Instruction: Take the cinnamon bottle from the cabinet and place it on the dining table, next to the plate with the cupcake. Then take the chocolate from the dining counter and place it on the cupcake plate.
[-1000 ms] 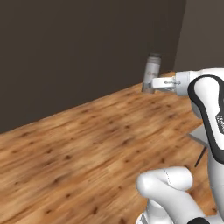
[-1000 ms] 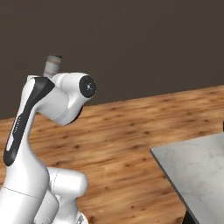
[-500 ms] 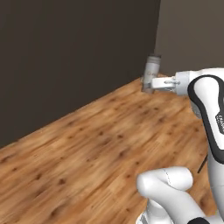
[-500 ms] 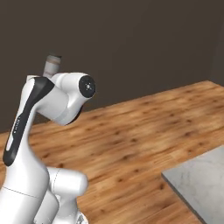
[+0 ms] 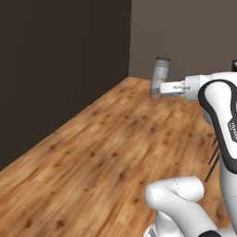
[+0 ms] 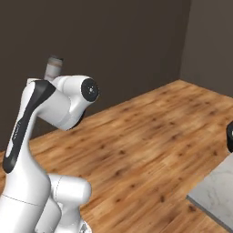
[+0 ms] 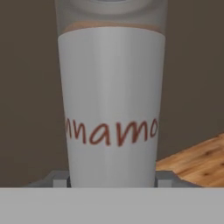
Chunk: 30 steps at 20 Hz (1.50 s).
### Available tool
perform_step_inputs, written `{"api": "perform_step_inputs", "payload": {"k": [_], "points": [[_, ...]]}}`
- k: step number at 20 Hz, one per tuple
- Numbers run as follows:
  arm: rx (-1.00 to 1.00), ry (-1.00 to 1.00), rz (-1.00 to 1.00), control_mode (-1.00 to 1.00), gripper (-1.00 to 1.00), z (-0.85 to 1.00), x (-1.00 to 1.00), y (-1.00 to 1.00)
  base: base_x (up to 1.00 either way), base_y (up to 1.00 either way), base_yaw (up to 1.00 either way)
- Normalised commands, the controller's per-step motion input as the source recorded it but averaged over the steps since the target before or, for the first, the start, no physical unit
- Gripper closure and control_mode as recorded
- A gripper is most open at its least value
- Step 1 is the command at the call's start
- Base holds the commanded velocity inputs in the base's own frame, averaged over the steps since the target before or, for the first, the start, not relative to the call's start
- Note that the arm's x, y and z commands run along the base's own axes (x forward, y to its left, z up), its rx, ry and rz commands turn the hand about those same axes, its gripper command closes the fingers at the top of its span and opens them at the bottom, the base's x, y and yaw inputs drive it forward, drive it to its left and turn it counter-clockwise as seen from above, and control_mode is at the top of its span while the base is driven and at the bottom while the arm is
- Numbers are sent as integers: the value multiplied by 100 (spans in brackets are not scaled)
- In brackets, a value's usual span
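The biggest thing here is the wooden floor (image 5: pixel 115 139), brown planks that run up to dark walls (image 5: pixel 60 60) and a grey wall (image 5: pixel 185 32) that meet in a corner. In the right base view, a corner of the dining table (image 6: pixel 214 195) shows at the bottom right, with its grey-white marbled top, and it is well apart from the arm. The white robot arm (image 5: pixel 222 115) reaches out above the floor. At its end the gripper (image 5: pixel 159 89) holds the cinnamon bottle (image 5: pixel 160 76) up in the air, with the bottle standing almost upright and leaning a little. The jaws are squeezed on the lower part of the bottle, one on each side. In the hand view the bottle (image 7: pixel 111 100) is very close, with a pale label and red-brown letters on it, and a small grey finger tip (image 7: pixel 57 178) sits on each side at its base. In the right base view the bottle's grey cap (image 6: pixel 53 67) pokes up behind the arm.
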Motion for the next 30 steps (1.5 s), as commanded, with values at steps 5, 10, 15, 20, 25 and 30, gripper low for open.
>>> {"api": "perform_step_inputs", "payload": {"k": [5,10,15,20,25,30], "points": [[0,0,0,100,100,0,0,0,69,38,-42],[0,0,0,100,100,0,0,0,70,38,-40],[0,0,0,100,100,0,0,0,71,38,-40],[0,0,0,100,100,0,0,0,71,38,-39],[0,0,0,100,100,0,0,0,73,37,-38],[0,0,0,100,100,0,0,0,72,37,-38]]}}
